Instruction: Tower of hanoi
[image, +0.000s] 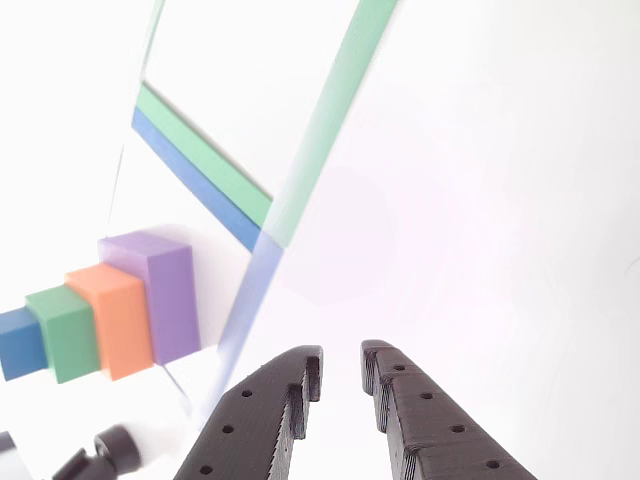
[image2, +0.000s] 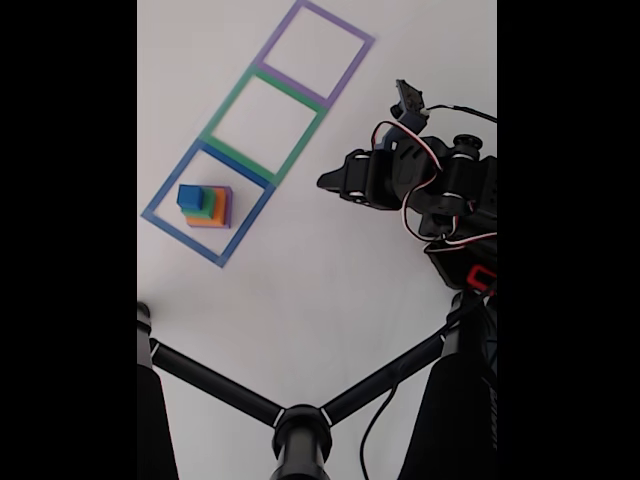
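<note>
We log the white table (image2: 320, 290) first, then the three taped square outlines running in a row: purple outline (image2: 316, 48), green outline (image2: 264, 124), blue outline (image2: 207, 203). In the fixed view the arm (image2: 430, 185) sits well apart from all three, out to the right of the row.

The tower of hanoi (image2: 206, 205) stands complete inside the blue outline, all four blocks stacked. In the other view the stack reads sideways, widest to smallest: purple slab (image: 160, 295), orange block (image: 112, 320), green block (image: 64, 332), blue cube (image: 20, 342), each touching the next. Its long axis, slab to cube, points leftward in that view, roughly across the line the jaws point along.

The gripper (image: 340, 375) enters from the bottom edge of the other view. We see its two black fingers (image: 290, 385) standing slightly apart, a narrow gap between the tips, nothing held between them; bare table lies ahead of them.

The relation that matters: the stack lies to the left of the jaws in the other view, near but not between them, with a strip of blue tape in between. We judge no block lifted yet. The blue cube, the likely first pick, is the part of the stack farthest from the jaws, so we expect the arm must swing left and open wider before closing.
</note>
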